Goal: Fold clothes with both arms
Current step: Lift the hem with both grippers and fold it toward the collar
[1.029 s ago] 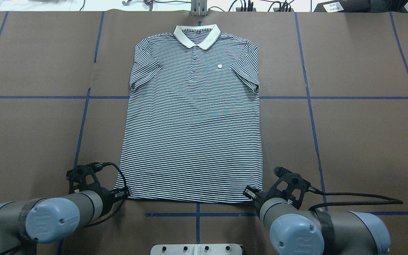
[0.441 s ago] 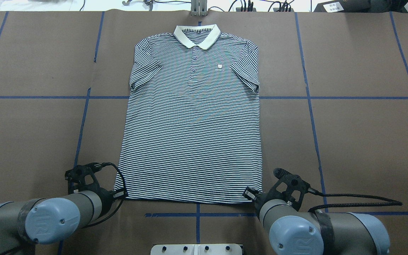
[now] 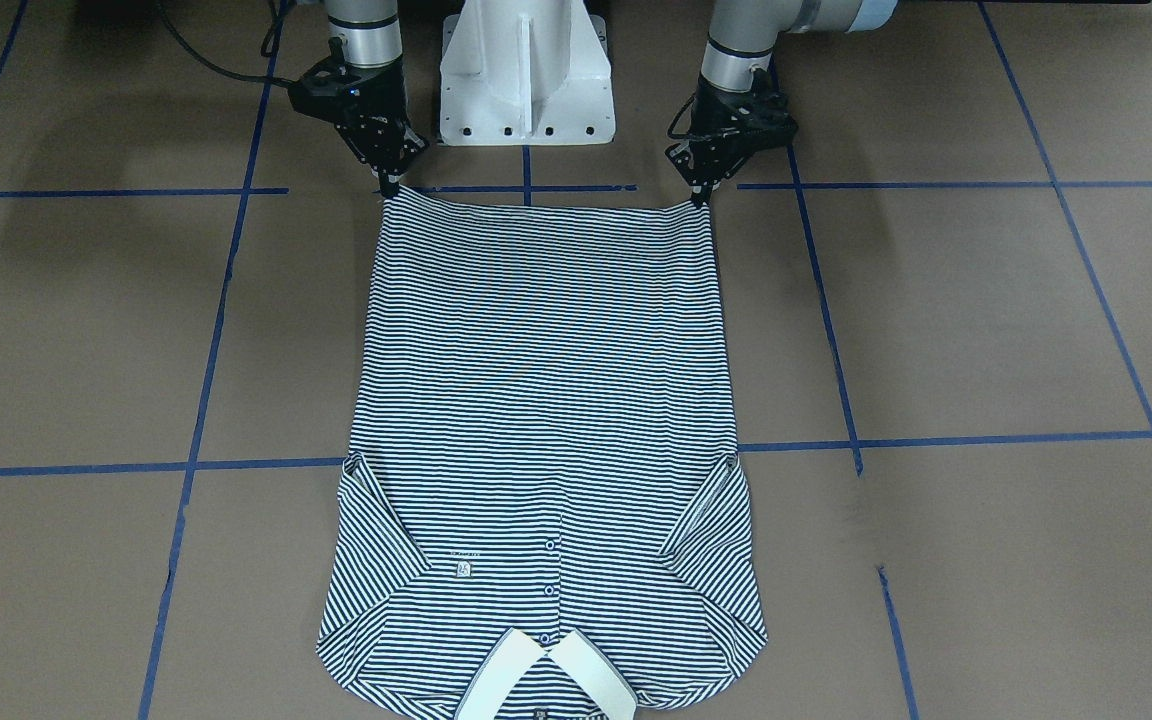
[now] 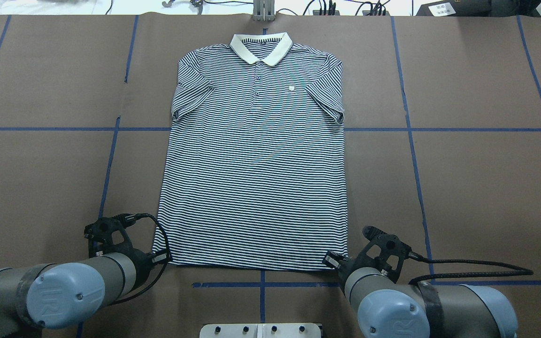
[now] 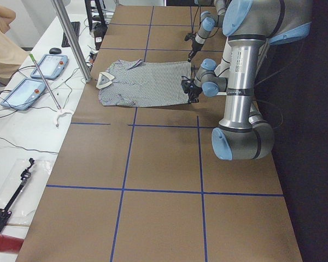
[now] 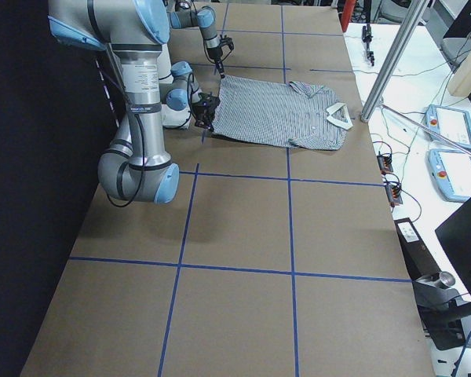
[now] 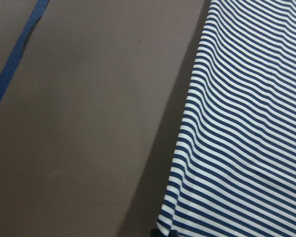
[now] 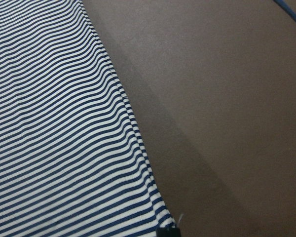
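Shirt (image 4: 251, 164) flat on worktop (image 4: 486, 188) centre, collar (image 4: 261, 47) toward far edge. Left fingers (image 3: 701, 186) and right fingers (image 3: 386, 178) clamped on hem (image 4: 251, 266) corners at near edge. Corners now gripped but not yet lifted, so fold is probably starting.

Overhead view: high behind pedestal (image 4: 261, 329), looks forward-down over whole shirt (image 4: 256, 155) on worktop (image 4: 477, 188). Front view: opposite side, steep down, faces pedestal, so mirrored. Side views: at worktop's two ends, far back, looking along it. Wrist views: very close, each on one hem corner; overhead, front views share both corners.
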